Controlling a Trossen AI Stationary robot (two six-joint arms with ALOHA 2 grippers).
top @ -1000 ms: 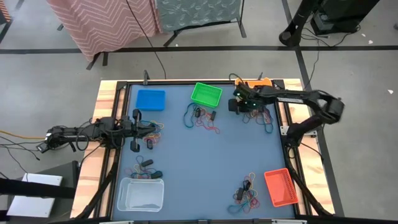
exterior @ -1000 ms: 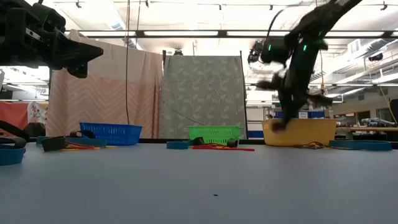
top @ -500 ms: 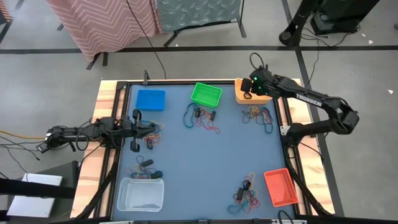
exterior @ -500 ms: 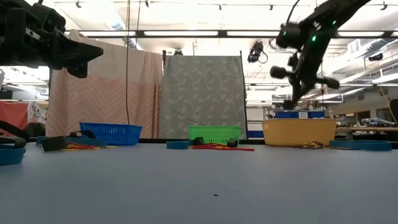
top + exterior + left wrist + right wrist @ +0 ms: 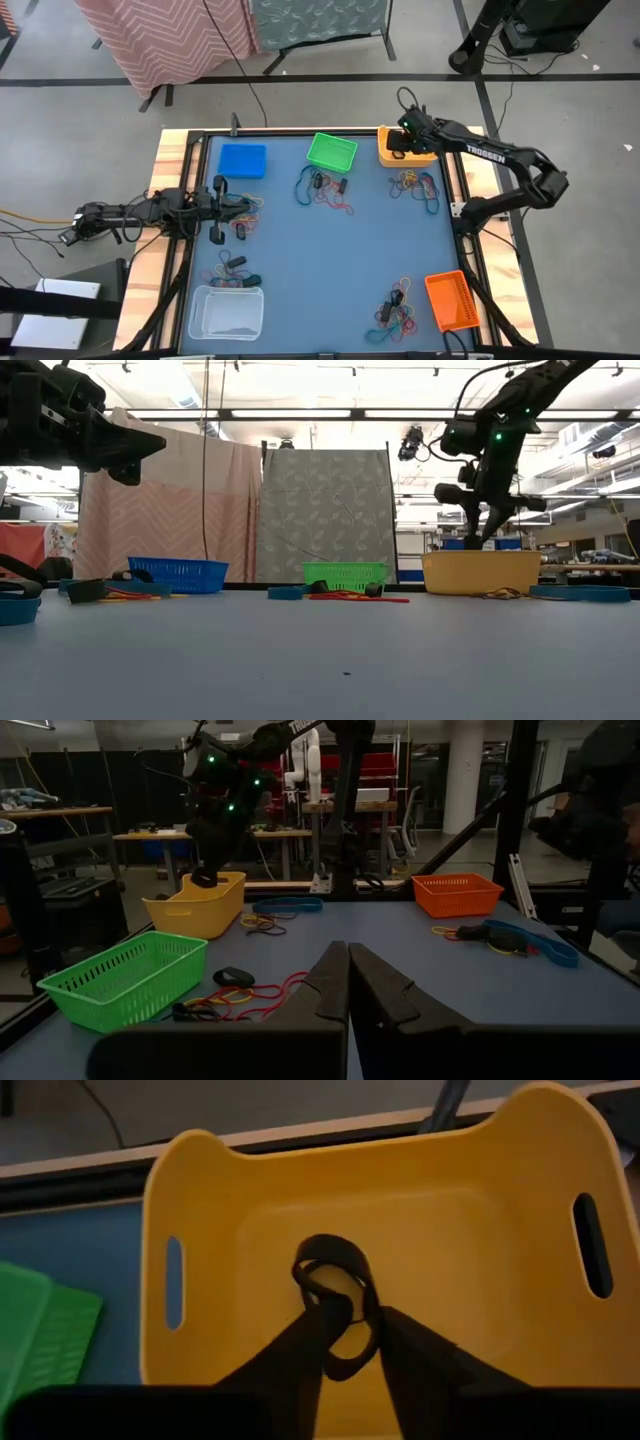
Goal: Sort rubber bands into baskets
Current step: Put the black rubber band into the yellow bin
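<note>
Over the yellow basket point(image 5: 370, 1230), right gripper point(image 5: 352, 1315) hangs with fingers partly spread, a dark rubber band point(image 5: 335, 1285) looped at their tips, seemingly mid-release so it drops inside. Left gripper point(image 5: 348, 975), closed and empty, waits well apart from that basket.

Blue-topped table point(image 5: 330, 250) in a wooden frame. Along the far edge: blue basket point(image 5: 242, 160), green basket point(image 5: 332, 151), yellow basket point(image 5: 400, 152) at the far right corner. Near edge: white basket point(image 5: 227, 311) at left, orange basket point(image 5: 449, 301) at right. Rubber bands in heaps: beside the green basket point(image 5: 327, 190), beside the yellow basket point(image 5: 418, 186), by the left edge point(image 5: 240, 212), above the white basket point(image 5: 232, 270), just left of the orange basket point(image 5: 395, 312).
</note>
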